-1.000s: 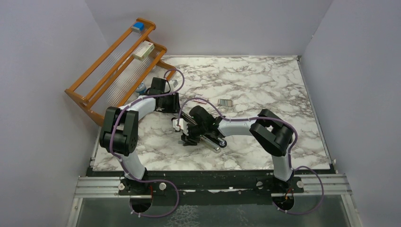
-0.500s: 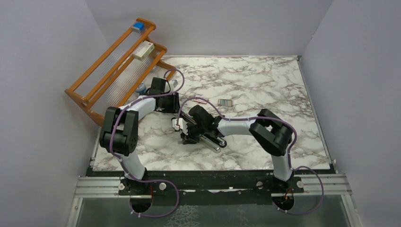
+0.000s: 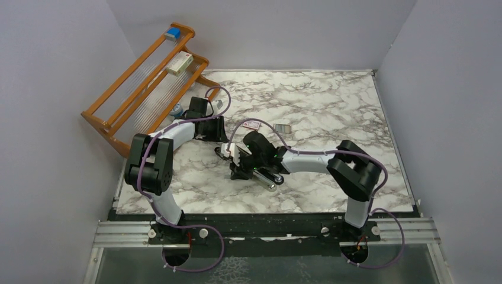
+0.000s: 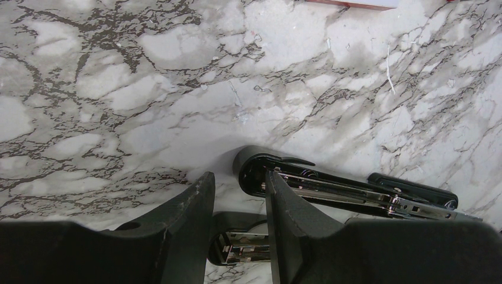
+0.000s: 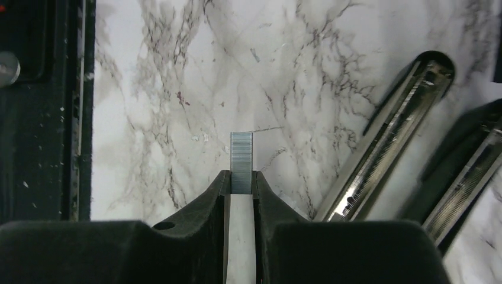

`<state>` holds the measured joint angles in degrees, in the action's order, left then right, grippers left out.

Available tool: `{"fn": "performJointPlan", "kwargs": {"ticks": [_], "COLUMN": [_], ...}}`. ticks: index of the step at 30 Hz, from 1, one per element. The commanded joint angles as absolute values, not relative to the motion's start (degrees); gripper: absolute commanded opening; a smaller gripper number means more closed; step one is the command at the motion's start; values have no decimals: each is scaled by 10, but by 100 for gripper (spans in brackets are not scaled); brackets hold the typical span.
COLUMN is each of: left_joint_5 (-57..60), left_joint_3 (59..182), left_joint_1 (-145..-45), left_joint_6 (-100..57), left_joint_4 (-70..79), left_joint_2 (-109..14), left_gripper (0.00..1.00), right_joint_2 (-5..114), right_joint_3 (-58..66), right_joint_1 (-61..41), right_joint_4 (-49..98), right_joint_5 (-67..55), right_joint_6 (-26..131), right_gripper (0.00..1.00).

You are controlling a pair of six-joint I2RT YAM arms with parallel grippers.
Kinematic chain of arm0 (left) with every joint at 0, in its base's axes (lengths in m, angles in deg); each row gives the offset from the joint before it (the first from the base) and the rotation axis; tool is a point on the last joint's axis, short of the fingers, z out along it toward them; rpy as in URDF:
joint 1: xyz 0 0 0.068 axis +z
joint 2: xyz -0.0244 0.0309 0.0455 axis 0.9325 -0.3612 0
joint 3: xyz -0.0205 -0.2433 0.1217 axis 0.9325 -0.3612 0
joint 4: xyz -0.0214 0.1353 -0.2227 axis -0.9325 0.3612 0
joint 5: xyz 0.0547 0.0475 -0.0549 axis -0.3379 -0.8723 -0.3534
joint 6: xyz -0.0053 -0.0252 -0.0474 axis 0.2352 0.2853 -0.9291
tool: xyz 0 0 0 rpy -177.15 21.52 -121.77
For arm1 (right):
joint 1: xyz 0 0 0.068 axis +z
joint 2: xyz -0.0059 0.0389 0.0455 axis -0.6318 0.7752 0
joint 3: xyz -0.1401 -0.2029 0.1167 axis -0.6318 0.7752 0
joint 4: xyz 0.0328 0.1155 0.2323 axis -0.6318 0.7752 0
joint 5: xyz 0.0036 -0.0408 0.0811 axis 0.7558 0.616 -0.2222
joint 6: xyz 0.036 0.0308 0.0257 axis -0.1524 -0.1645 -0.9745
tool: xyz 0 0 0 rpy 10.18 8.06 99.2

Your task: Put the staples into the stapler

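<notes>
Rightward swings the right arm's elbow since a second ago, and its wrist has pulled back a little, so the red-and-white packet point(image 3: 251, 125) now shows clear of it; the left arm has not shifted.

From above, the right gripper point(image 3: 237, 163) hangs over the stapler point(image 3: 266, 176), which lies opened out near the middle of the marble table point(image 3: 331, 100). The left gripper point(image 3: 216, 141) sits at the stapler's far-left end. A grey tray point(image 3: 282, 128) lies just beside the packet, both behind the work. The wooden rack point(image 3: 142, 89) with its white-and-red box point(image 3: 179, 64) stands well apart on the left.

On the left wrist view, the left gripper point(image 4: 237, 183) is part-way closed, and the stapler's ends lie below its fingers point(image 4: 189, 219). I judge that it holds nothing.

On the right wrist view, the right gripper point(image 5: 241, 177) is pinched nearly closed on the staples point(image 5: 241, 157), a short strip sticking out past its tips above bare marble. The stapler's silver rail point(image 5: 391, 133) lies open just to the right, slanted against the strip.

The step in hand looks like seating the strip in that rail. It calls for turning the wrist until strip and channel run parallel, then moving across and lowering gently, letting go only once the strip sits flat. The raised black half beside the rail is the likeliest thing to foul the fingers.
</notes>
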<state>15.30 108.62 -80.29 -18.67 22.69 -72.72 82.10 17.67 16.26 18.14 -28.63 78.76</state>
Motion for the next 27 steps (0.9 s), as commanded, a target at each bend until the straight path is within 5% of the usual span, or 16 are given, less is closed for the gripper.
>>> {"fn": "performJointPlan", "kwargs": {"ticks": [1,14,27], "left_joint_5": [127,132,131], "left_joint_3": [1091,1091,1090], "left_joint_1": [-802,-802,-802], "left_joint_6": [-177,-179,-179], "left_joint_4": [249,249,249], "left_joint_2": [-728,-732,-731], "left_gripper": [39,39,39], "right_joint_2": [740,581,570], "right_joint_3": [217,327,341], "right_joint_1": [162,120,90], "right_joint_4": [126,228,267], "right_joint_5": [-231,-9,-29], "right_joint_6": [709,670,620], "right_gripper": [19,16,16]}}
